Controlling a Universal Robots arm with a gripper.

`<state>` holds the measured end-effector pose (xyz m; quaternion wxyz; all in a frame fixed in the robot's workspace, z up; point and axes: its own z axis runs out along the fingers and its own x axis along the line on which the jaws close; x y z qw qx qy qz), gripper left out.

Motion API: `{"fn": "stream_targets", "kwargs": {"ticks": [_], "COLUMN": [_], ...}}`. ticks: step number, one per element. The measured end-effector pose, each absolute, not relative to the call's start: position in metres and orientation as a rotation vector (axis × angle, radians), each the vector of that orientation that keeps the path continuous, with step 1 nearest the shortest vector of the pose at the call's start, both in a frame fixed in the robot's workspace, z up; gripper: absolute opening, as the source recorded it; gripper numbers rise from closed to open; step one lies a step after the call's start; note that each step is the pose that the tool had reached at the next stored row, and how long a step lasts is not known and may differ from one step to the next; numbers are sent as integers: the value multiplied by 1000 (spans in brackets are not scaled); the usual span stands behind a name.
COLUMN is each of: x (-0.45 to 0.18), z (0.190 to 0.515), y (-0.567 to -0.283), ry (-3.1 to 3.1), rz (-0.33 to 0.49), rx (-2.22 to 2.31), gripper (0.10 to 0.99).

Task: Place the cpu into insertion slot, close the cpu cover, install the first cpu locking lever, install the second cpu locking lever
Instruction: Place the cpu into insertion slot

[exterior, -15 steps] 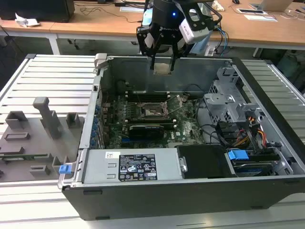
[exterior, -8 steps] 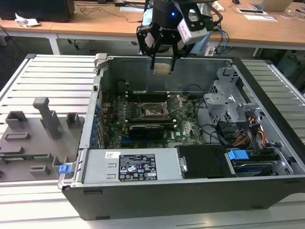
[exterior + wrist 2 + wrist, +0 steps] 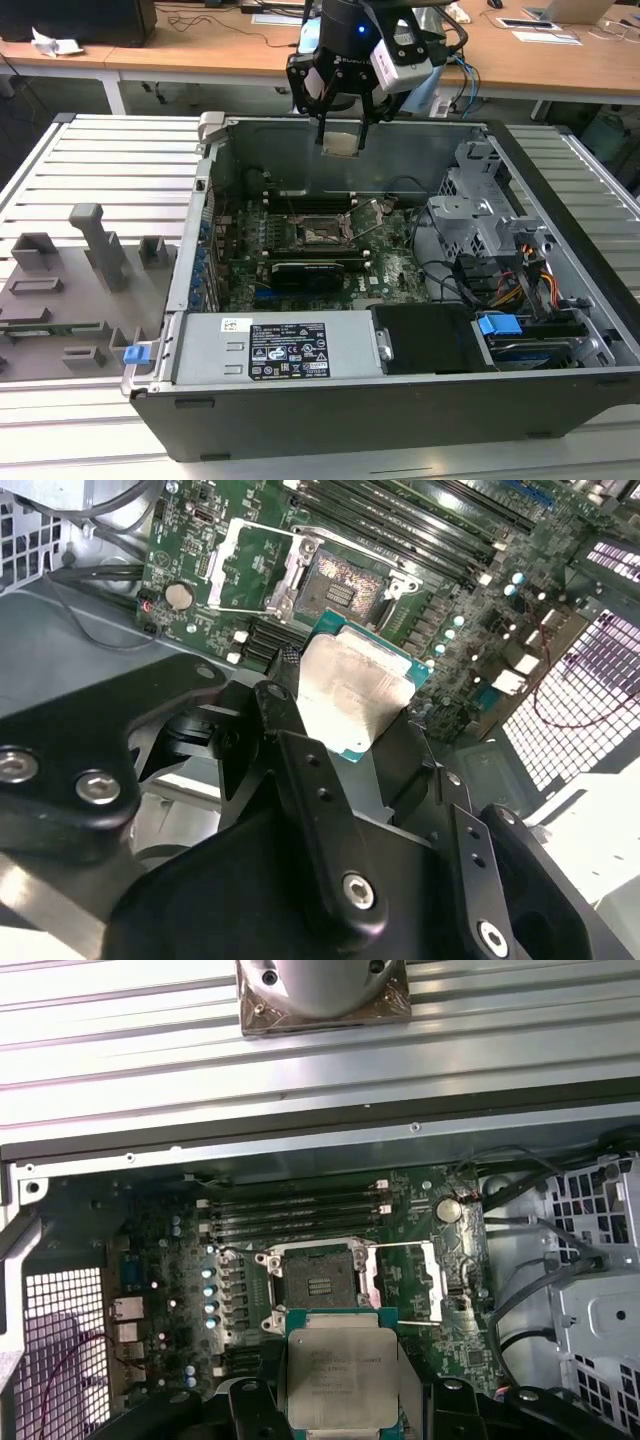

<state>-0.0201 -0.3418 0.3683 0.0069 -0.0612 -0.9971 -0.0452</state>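
Observation:
My gripper (image 3: 342, 128) hangs above the open computer case, shut on the cpu (image 3: 342, 142) by its edges. In both wrist views the cpu (image 3: 350, 695) (image 3: 340, 1375) shows its pale silvery top, held between the black fingers (image 3: 285, 720) of the gripper (image 3: 350, 725) (image 3: 340, 1405). Below it on the green motherboard lies the insertion slot (image 3: 322, 233) (image 3: 340, 580) (image 3: 318, 1285), uncovered, its grey pin field bare. The cpu cover (image 3: 250, 565) (image 3: 415, 1280) is swung open beside the slot. The cpu is well above the slot and apart from it.
Long black memory slots (image 3: 300, 1215) run beside the socket. A black expansion card (image 3: 310, 270), a power supply (image 3: 280, 350), a metal drive cage (image 3: 480, 210) and cables (image 3: 500, 290) crowd the case. Grey fixtures (image 3: 90, 250) stand on the slatted table at the exterior view's left.

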Motion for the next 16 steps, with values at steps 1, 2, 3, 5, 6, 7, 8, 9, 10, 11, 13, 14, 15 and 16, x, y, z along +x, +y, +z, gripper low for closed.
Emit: {"fn": "stream_targets", "kwargs": {"ticks": [1, 2, 3, 5, 6, 7, 8, 9, 10, 11, 13, 14, 15, 16], "x": [-20, -20, -20, -20, -20, -20, -20, -20, -20, -20, -20, -20, -20, -20], "z": [368, 368, 368, 368, 368, 368, 368, 368, 368, 368, 368, 368, 368, 368], "y": [-342, -342, -342, -342, -342, -342, -342, -342, -342, -342, -342, -342, -342, -342], "ry": [-3118, -3118, -3118, -3116, -3115, -3114, -3113, -3113, -3112, -3111, -3109, -3109, -3108, -3107], "rz": [-141, -142, -142, -142, -142, -142, -142, -142, -142, -143, -143, -143, -143, -143], "rx": [-198, -212, -222, -251, -269, -286, -296, -304, -318, -335, -355, -361, -368, -374], "gripper": [533, 533, 533, 533, 533, 533, 533, 533, 533, 533, 533, 533, 533, 533]}}
